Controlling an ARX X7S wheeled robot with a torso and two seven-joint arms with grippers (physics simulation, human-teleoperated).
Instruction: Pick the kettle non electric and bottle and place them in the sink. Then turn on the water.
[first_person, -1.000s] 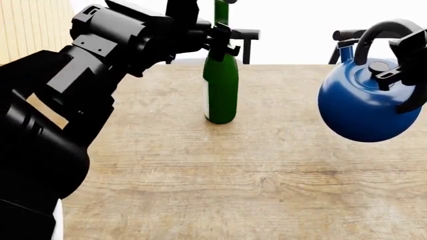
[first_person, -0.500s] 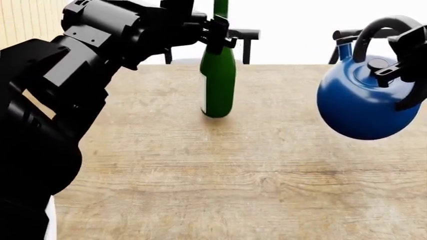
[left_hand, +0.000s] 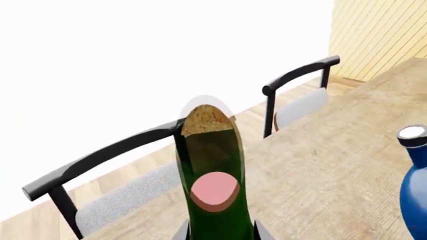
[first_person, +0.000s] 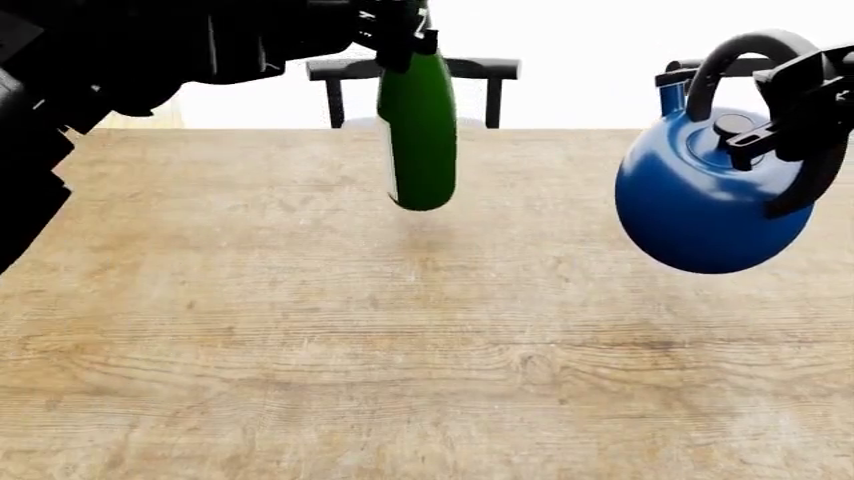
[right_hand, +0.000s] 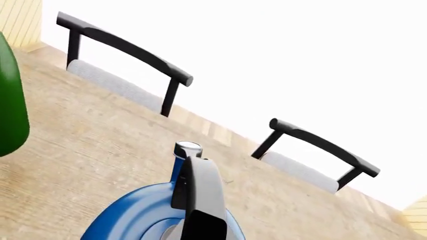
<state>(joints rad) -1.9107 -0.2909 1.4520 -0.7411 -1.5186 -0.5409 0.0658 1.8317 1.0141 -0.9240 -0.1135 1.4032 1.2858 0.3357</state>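
Both items are held clear of the wooden table (first_person: 400, 350): the green wine bottle (first_person: 419, 130) hangs below the left gripper (first_person: 396, 30), clamped at the neck, and the blue kettle (first_person: 701, 195) is gripped by its arched handle in the right gripper (first_person: 801, 105), though the finger contact is partly hidden. The carry step is in hand. No sink is visible in any view, so a turn of the base toward it is probably called for next.

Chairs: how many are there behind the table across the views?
2. One chair stands at the table's far edge behind the bottle; the other chair is behind the kettle, mostly hidden in the head view.
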